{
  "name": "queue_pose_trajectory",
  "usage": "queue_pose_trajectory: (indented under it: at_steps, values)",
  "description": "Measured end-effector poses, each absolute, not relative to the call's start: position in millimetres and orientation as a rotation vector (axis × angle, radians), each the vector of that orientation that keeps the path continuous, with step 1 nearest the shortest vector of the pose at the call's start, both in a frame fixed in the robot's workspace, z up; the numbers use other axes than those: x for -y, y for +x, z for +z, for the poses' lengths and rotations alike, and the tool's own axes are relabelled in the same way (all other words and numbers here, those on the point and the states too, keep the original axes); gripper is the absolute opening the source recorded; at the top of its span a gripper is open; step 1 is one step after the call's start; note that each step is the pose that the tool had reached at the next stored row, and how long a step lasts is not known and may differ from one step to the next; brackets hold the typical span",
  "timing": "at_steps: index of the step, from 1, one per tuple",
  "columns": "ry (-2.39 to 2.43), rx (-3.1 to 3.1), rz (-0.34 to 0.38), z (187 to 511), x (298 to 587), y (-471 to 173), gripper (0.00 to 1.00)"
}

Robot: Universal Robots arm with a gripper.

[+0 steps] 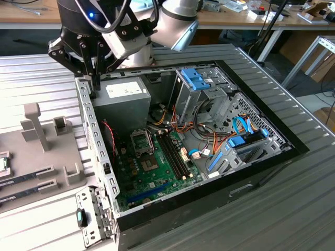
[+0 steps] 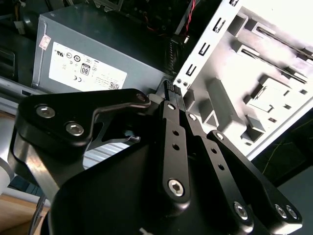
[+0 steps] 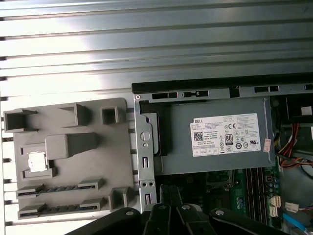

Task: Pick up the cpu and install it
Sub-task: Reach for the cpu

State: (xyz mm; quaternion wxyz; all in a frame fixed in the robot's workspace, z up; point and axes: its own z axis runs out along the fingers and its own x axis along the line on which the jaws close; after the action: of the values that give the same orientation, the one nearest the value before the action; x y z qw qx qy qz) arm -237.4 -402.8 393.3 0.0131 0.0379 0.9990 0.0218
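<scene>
The cpu (image 3: 36, 162), a small silvery square, lies in a recess of the grey fixture tray (image 3: 93, 161) beside the computer case. In the exterior view it sits at the picture's left edge (image 1: 2, 163). My gripper (image 1: 96, 90) hangs over the case's side wall next to the power supply (image 1: 123, 97), well away from the cpu. Its black fingers (image 2: 171, 105) are pressed together with nothing between them, as the first wrist view of the gripper (image 3: 168, 191) also shows. The silvery socket frame (image 1: 141, 140) sits on the green motherboard inside the case.
The open case (image 1: 261, 157) holds blue drive brackets (image 1: 194, 79), bundled cables (image 1: 209, 141) and black memory slots (image 1: 172, 151). Two memory sticks (image 1: 26, 179) lie in the fixture tray, and an upright post (image 1: 34, 123) stands on it. The ribbed metal table (image 1: 293, 209) surrounds everything.
</scene>
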Motion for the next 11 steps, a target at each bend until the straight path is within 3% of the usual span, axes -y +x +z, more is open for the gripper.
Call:
queue_pose_trajectory:
  at_steps: [11]
  values:
    - [0.118, -3.112, 0.068, 393.3, 402.8, -241.3, 0.11]
